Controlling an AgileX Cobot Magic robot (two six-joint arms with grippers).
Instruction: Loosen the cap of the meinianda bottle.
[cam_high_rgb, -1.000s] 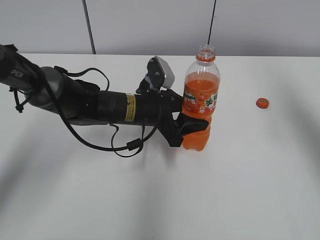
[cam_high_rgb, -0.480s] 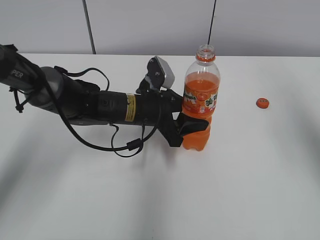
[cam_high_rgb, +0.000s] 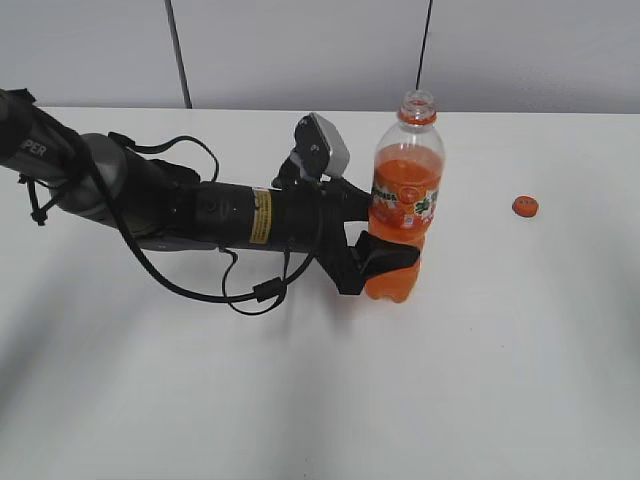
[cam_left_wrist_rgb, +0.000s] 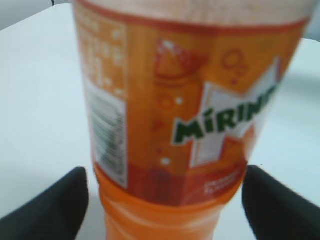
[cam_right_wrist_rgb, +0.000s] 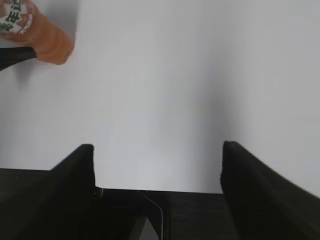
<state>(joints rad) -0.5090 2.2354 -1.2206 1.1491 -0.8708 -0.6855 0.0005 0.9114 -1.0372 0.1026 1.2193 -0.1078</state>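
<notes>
A plain white bench (cam_high_rgb: 300, 400) runs back to a grey wall. The Mirinda bottle (cam_high_rgb: 402, 205) stands upright right of centre, its neck open. The cap (cam_high_rgb: 525, 206) lies on the bench well apart to its right, so loosening looks complete. The left end effector (cam_high_rgb: 385, 252) is opening around the bottle's lower body from the left. Letting go abruptly could tip the open bottle and spill. Only the right wrist view shows the right end effector (cam_right_wrist_rgb: 157, 155), spread wide and empty.
</notes>
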